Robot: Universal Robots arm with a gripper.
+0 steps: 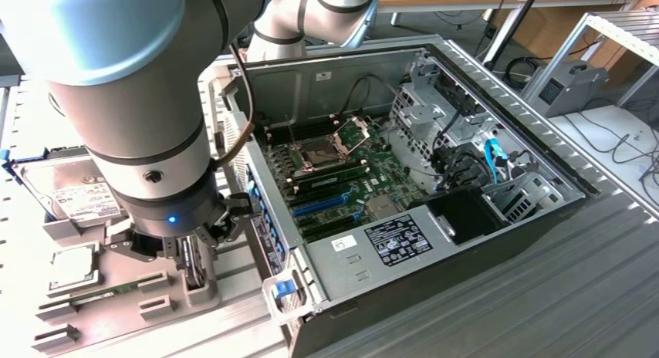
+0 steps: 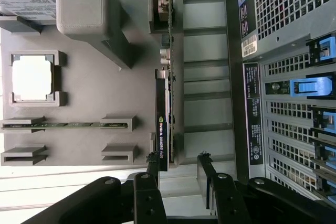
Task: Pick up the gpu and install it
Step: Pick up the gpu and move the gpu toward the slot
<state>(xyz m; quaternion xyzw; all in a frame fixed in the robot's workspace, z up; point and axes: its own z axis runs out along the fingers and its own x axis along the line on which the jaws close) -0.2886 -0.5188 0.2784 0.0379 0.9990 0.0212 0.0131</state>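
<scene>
- Green card standing on its edge: that's the gpu [image 2: 167,98]. It sits in a slot of the grey holder tray [image 2: 89,93], so it's not in the computer yet.
- From the wrist view you see it edge-on, with a black strip with white lettering along the end nearest the jaws.
- The jaws are apart and not clamped on anything. One black finger hangs on each side of the card's near end, so the card runs in line with the gap between them. There's a clear gap on one side. I honestly can't tell whether the other finger touches the card.
- The big grey arm [image 1: 134,88] comes straight down over the tray, on the exterior view's left.
- Other stuff on the tray, all well apart from the jaws:
  - a hard drive [image 1: 74,194] with a white label
  - a square silver chip [image 2: 32,78] in its own little frame
  - a narrow green memory stick [image 2: 68,125] lying across its supports
- The computer case [image 1: 309,80] lies open just beside the tray, on the exterior view's right. Inside it are the green motherboard [image 1: 345,173] and the power supply [image 1: 397,238] with its label facing up.
- Blue clips [image 2: 314,85] line the side of the case that faces the tray.
- Everything rests on a ribbed metal desk [image 1: 576,296].
</scene>
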